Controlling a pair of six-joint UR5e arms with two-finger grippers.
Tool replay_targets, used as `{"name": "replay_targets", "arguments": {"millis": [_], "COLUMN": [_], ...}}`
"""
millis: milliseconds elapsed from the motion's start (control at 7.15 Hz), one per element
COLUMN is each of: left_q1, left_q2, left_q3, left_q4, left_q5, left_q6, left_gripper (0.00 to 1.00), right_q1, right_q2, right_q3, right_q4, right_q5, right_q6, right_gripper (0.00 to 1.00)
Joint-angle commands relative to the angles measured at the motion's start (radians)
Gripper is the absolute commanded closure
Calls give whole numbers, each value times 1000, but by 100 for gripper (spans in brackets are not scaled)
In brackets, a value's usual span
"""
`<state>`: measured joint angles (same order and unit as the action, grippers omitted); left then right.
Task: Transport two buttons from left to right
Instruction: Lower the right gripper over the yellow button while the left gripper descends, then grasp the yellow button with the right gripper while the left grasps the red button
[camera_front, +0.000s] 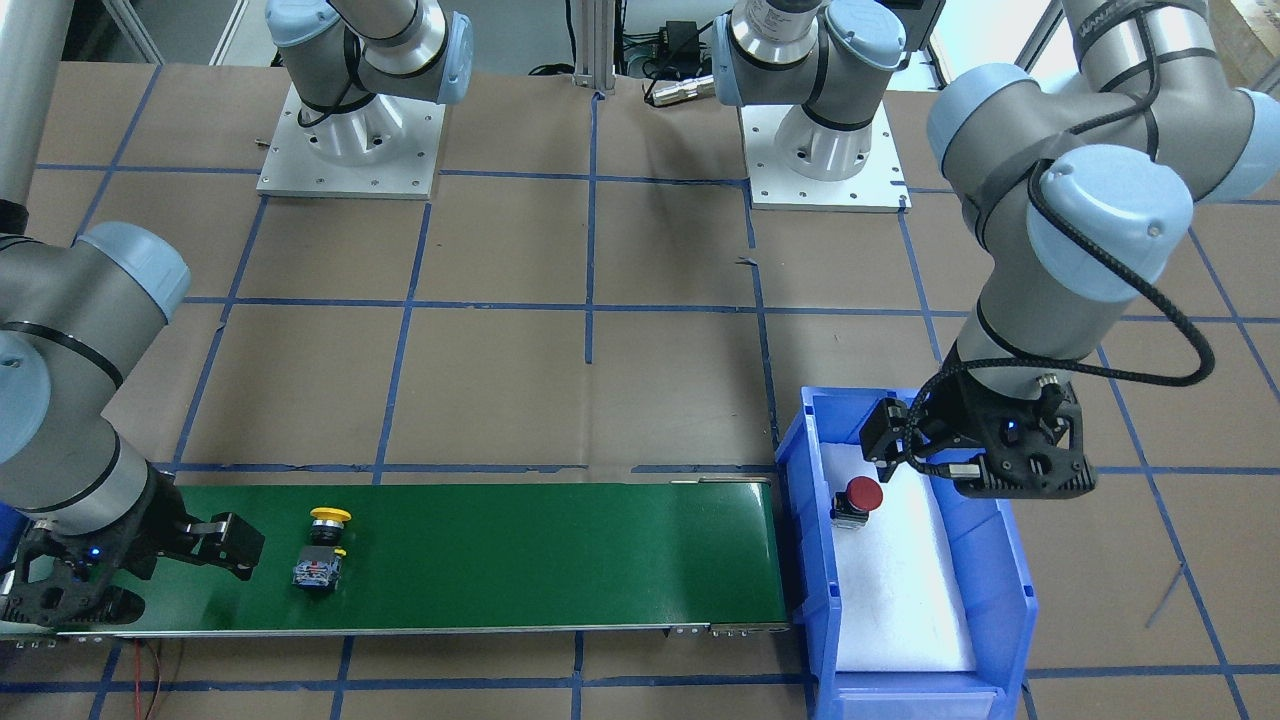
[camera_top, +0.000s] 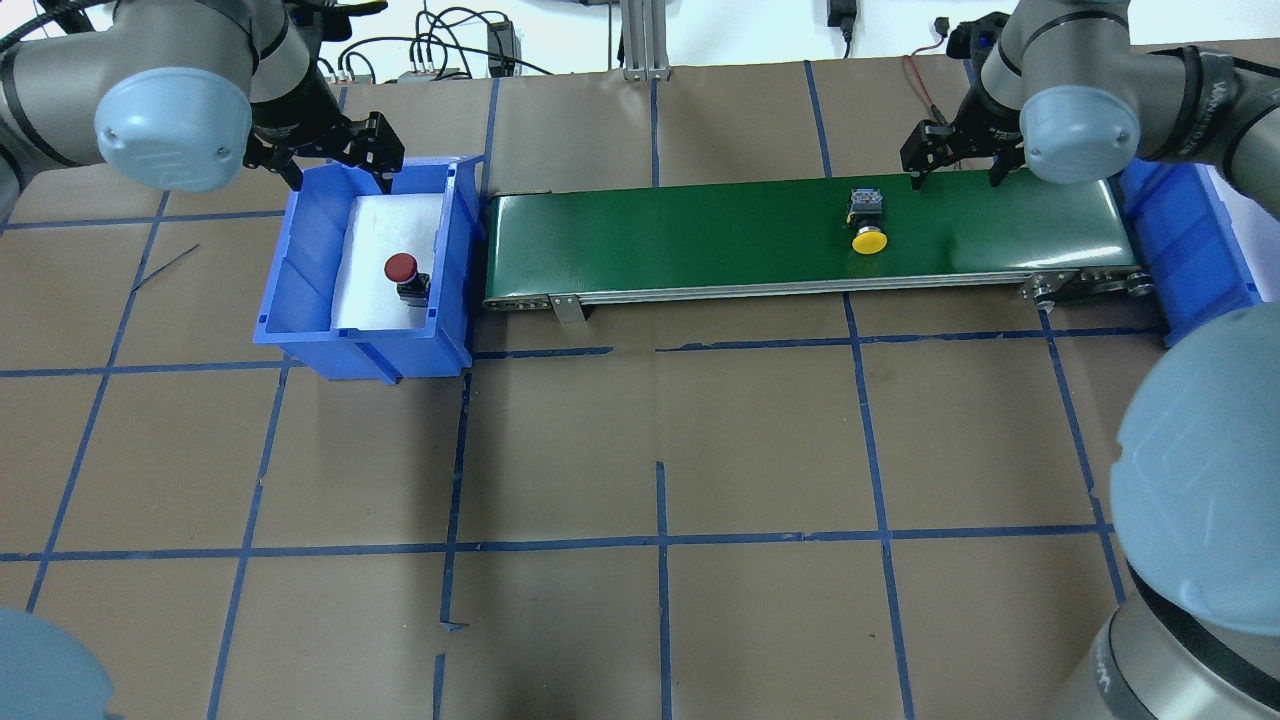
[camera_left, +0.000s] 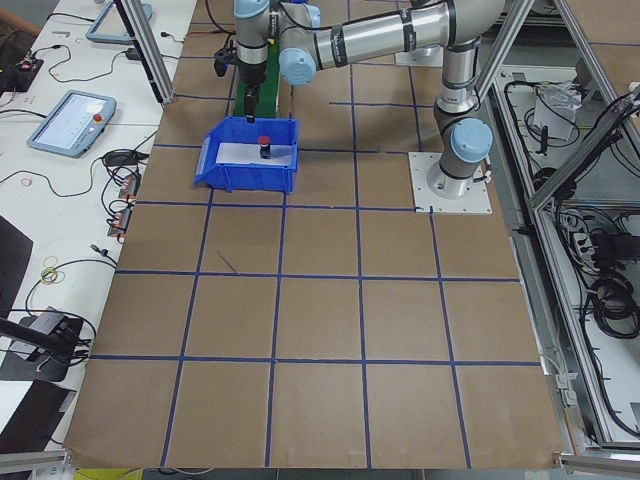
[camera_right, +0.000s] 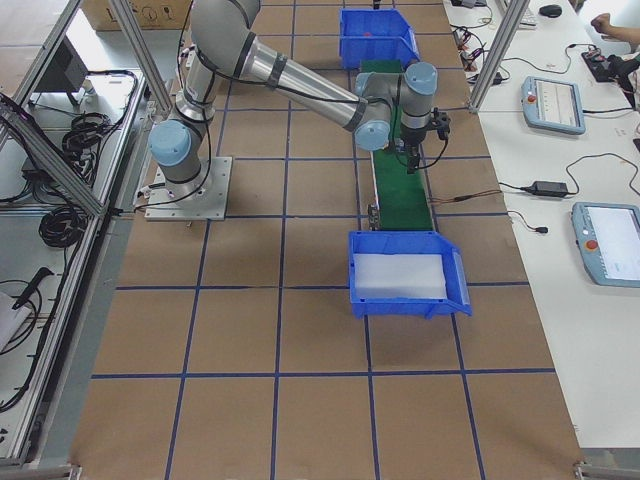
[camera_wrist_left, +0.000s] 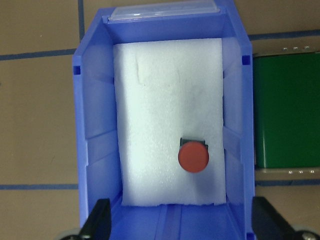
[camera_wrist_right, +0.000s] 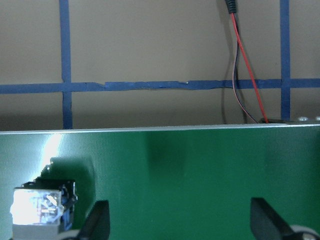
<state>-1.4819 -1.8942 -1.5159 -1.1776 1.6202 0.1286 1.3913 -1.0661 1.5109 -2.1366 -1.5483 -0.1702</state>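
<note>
The red-capped button (camera_top: 400, 268) (camera_wrist_left: 193, 157) (camera_front: 862, 497) stands on white foam inside the blue bin (camera_top: 300, 290) at the left end of the green conveyor (camera_top: 700, 240). My left gripper (camera_top: 343, 172) (camera_wrist_left: 182, 225) (camera_front: 975, 470) hovers open above that bin's far end, holding nothing. The yellow-capped button (camera_top: 866, 222) (camera_front: 325, 545) lies on its side on the belt toward its right end. My right gripper (camera_top: 955, 165) (camera_wrist_right: 180, 225) is open just above the belt, slightly right of and behind that button, whose metallic block (camera_wrist_right: 42, 207) shows at the lower left of the right wrist view.
A second blue bin (camera_top: 1195, 240) (camera_right: 405, 275) lined with white foam sits past the conveyor's right end. A red and black wire (camera_wrist_right: 245, 65) runs across the table behind the belt. Both arm bases (camera_front: 350, 140) stand on the robot's side of the brown, blue-taped table.
</note>
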Motion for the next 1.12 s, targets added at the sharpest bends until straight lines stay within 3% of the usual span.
{"name": "replay_targets", "arguments": {"millis": [0,559,699,839,978], "left_q1": [25,25,25,25,25], "left_q2": [-66,-75,-75,-72,-72], "left_q3": [5,-82,-86,-87,-95], "left_q4": [44,55,55,53,52], "left_q5": [-80,-69,-69,-68,-65], "left_q6": [9,8,8,5,0], "left_gripper": [2,2,11,29,29], "right_q1": [0,0,0,0,0], "right_q2": [-2,0,-2,-2,-2], "right_q3": [0,3,2,2,3], "right_q4": [0,0,0,0,0], "right_q5": [0,0,0,0,0], "right_q6": [1,8,8,8,8], "right_gripper": [0,0,0,0,0]}}
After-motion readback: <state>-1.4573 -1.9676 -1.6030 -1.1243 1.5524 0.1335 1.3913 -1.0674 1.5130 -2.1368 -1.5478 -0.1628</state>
